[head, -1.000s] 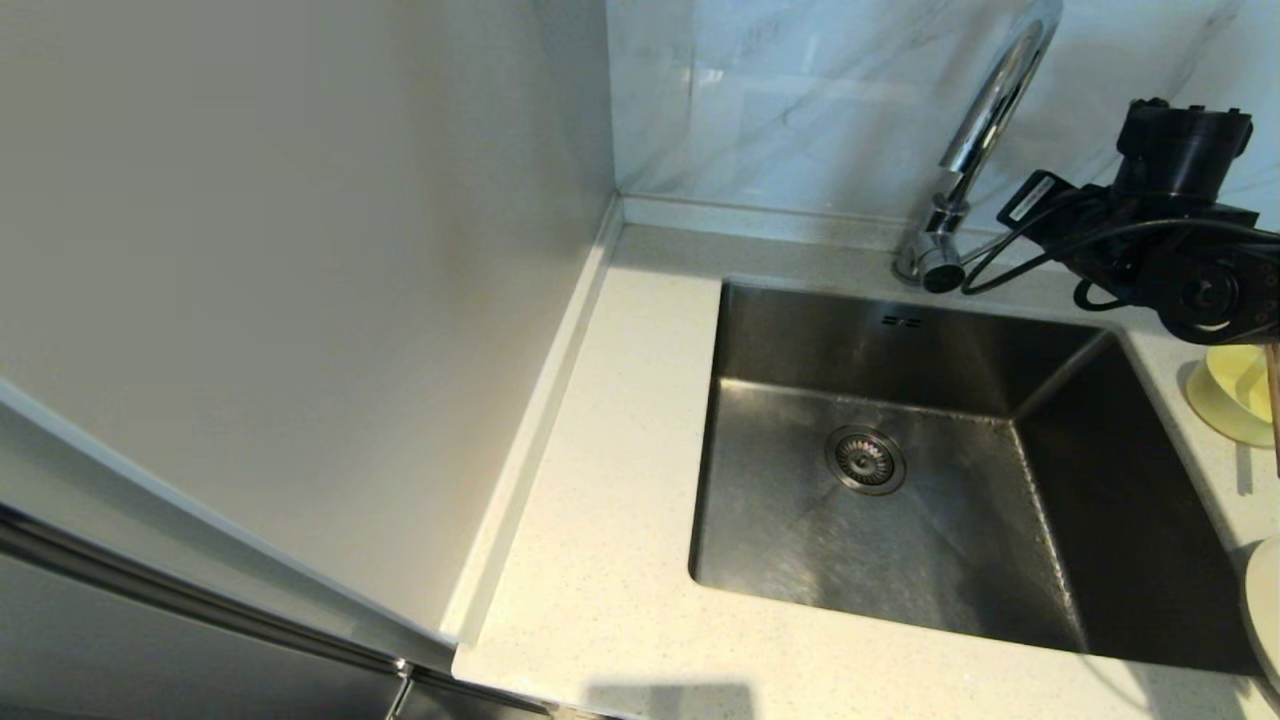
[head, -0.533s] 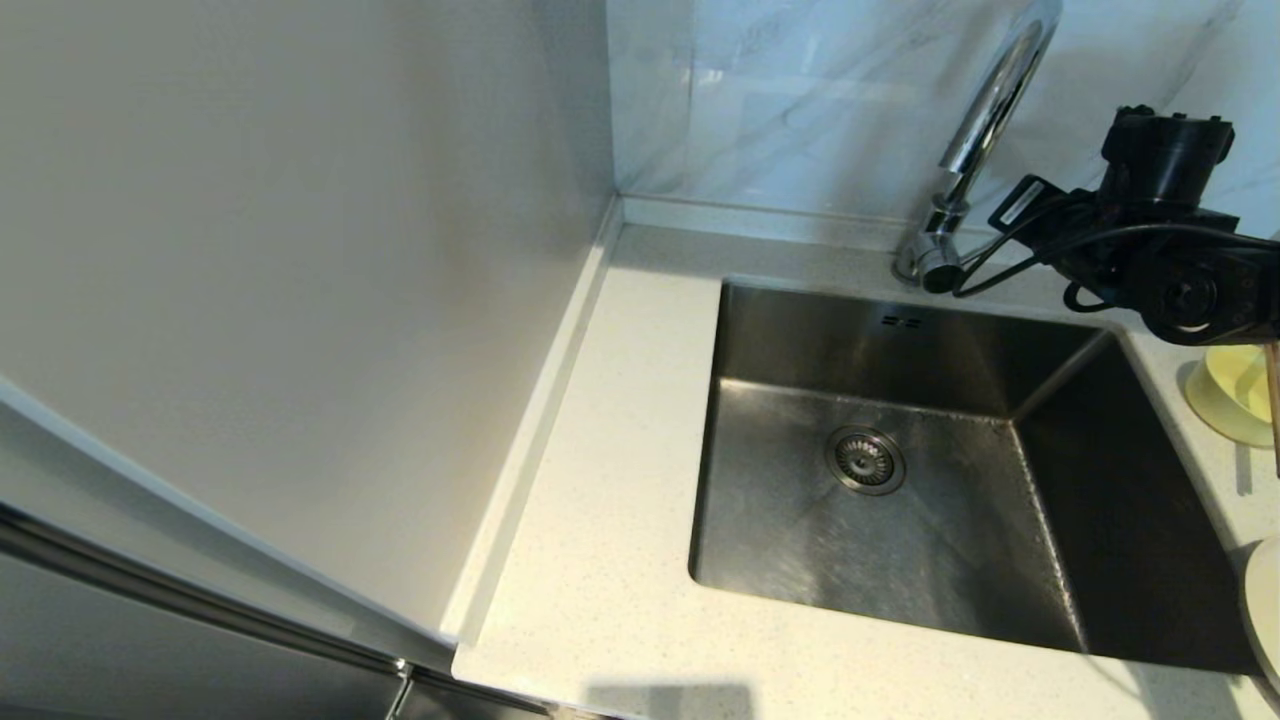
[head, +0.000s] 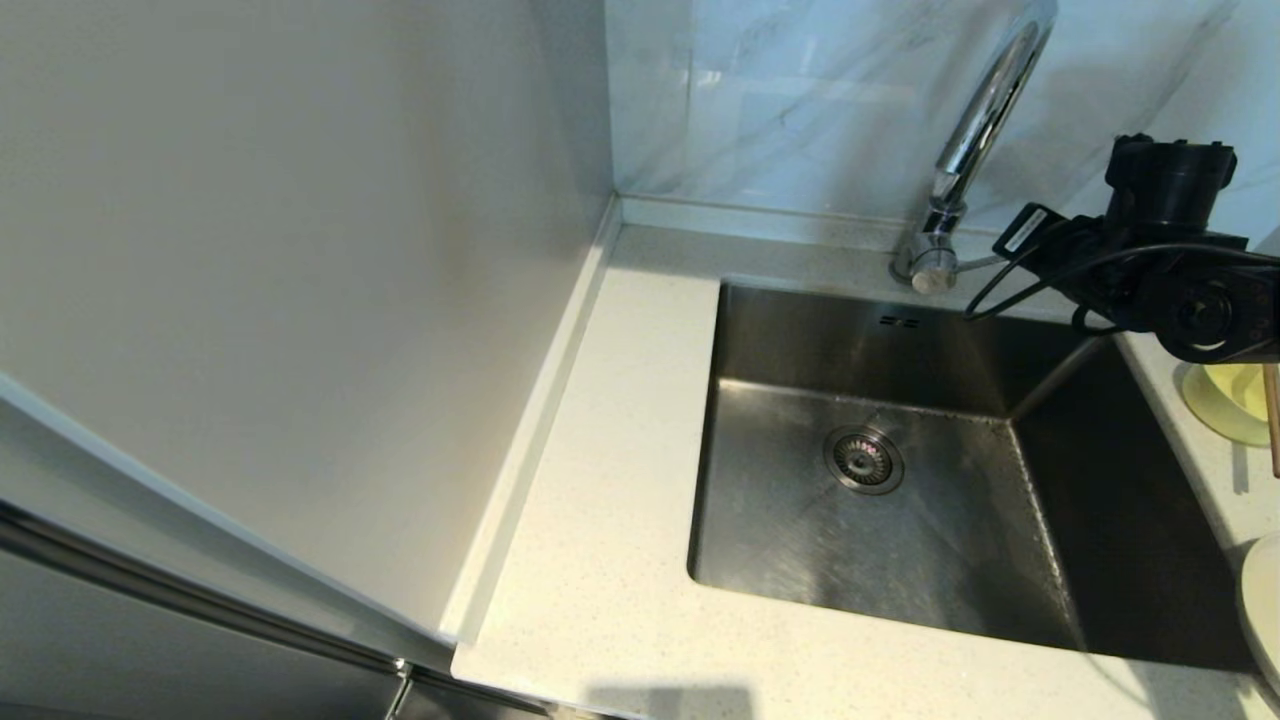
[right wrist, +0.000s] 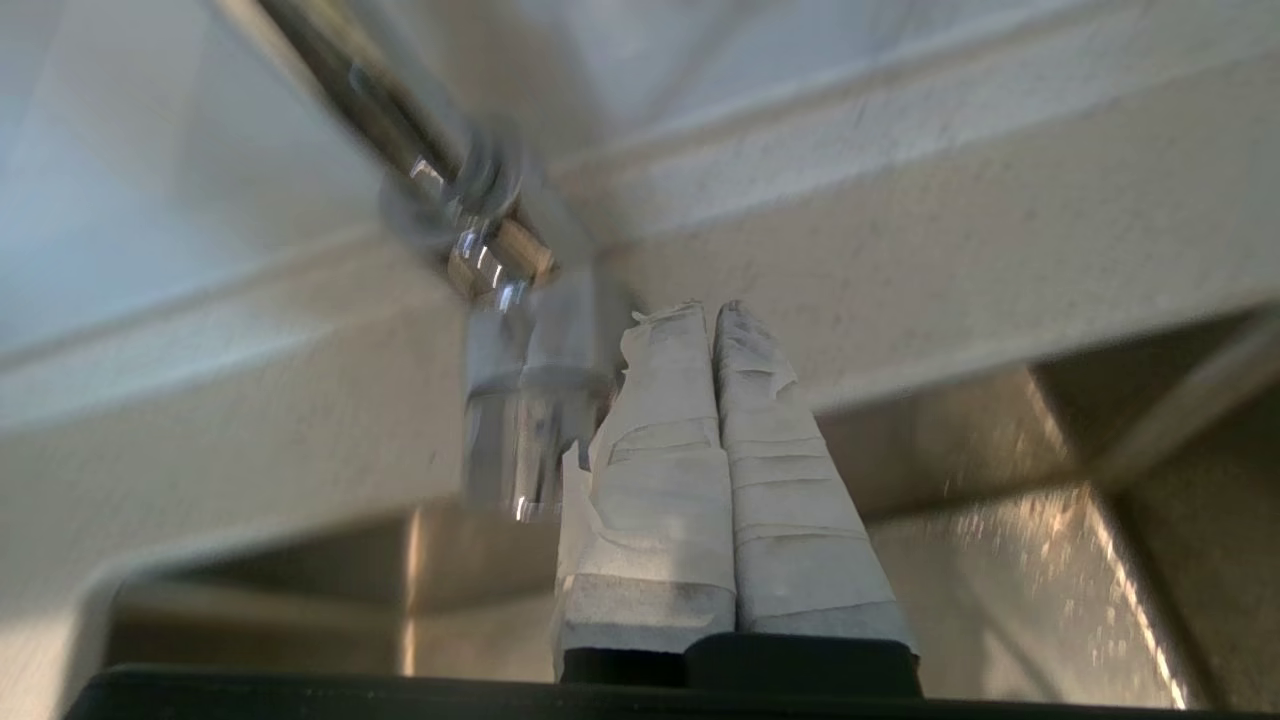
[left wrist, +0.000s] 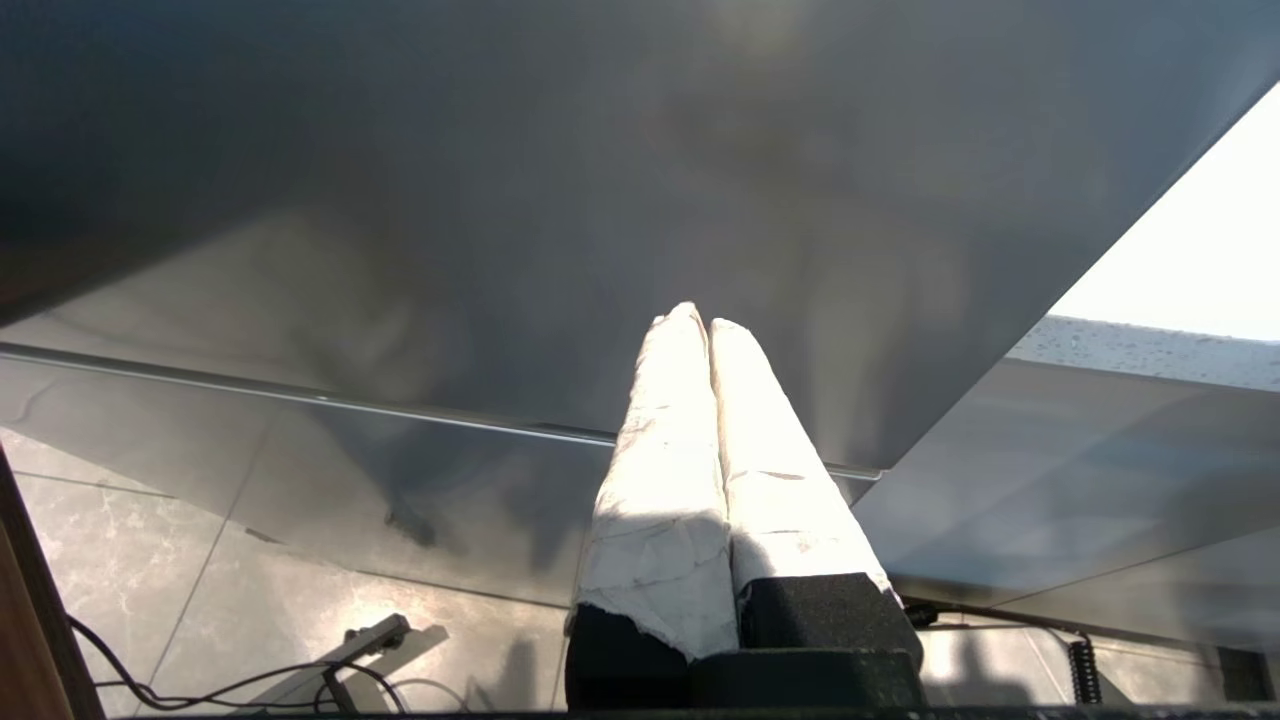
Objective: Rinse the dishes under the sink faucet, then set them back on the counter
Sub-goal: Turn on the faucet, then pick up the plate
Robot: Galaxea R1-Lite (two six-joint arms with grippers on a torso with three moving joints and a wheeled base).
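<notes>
Right hand (right wrist: 712, 312) hung at the back right corner of the sink (head: 800, 540), just beside the base of the faucet (head: 975, 130). Fingers (right wrist: 665, 470) wrapped in white tape, pressed together, holding nothing. In the right wrist view, tips sat right next to the shiny faucet (right wrist: 520, 400) base; could not tell if touching. In the head view, only the black wrist and its cables showed, over the sink's back right corner.

Left hand (left wrist: 698, 322) was parked low, away from the sink, beside a grey panel (left wrist: 500, 200). Fingers (left wrist: 660, 470) also taped white and closed together, empty. Not seen in the head view.

Faucet stood tall behind the sink, its neck curving up past the top edge. Thin lever (head: 975, 263) stuck out from the base toward the right arm.

Sink was set into the tabletop (head: 600, 560), with the round drain (head: 864, 460) in the middle of its floor and two small slots (head: 900, 321) on the back wall.

Yellow bowl (head: 1225, 400) sat on the tabletop to the right of the sink, partly hidden by the arm. Brown chopsticks (head: 1272, 420) showed right at the edge, by the bowl. White plate (head: 1262, 610) rested nearer, also right of the sink, cut off by the edge.
</notes>
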